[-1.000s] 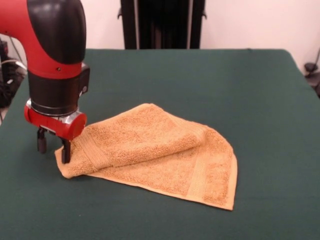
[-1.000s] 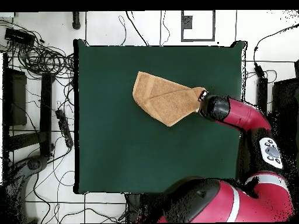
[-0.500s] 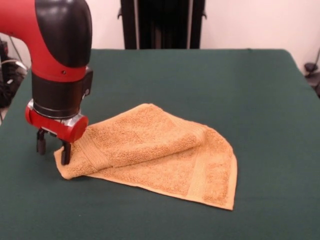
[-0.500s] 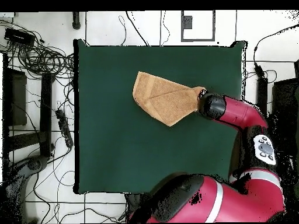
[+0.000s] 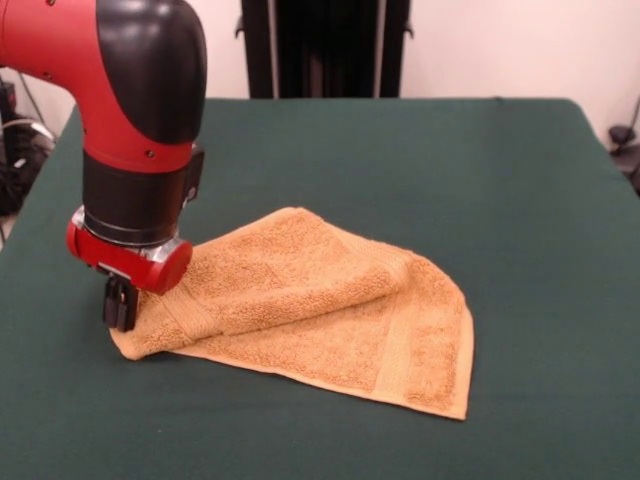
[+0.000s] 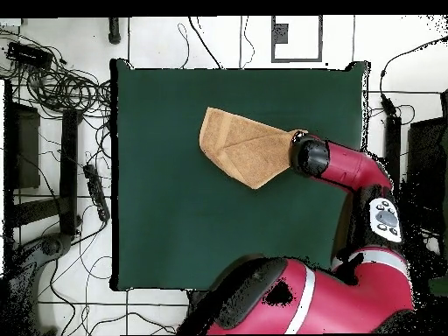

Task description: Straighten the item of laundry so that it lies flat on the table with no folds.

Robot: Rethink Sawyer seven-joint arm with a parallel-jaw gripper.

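Gripper (image 5: 119, 303) closed to a narrow gap at folded washcloth (image 5: 310, 300) corner; grasp unconfirmed. Risk: catching both layers, dragging fold across table (image 5: 500, 200).

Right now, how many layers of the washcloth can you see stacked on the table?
2: the washcloth has an upper flap folded diagonally over the lower layer, which shows along the near edge. The pincer sits at its left corner on the table. More folds may hide underneath.

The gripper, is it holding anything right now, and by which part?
The gripper looks shut on the washcloth, at its pointed folded corner at the picture's left in the front view.
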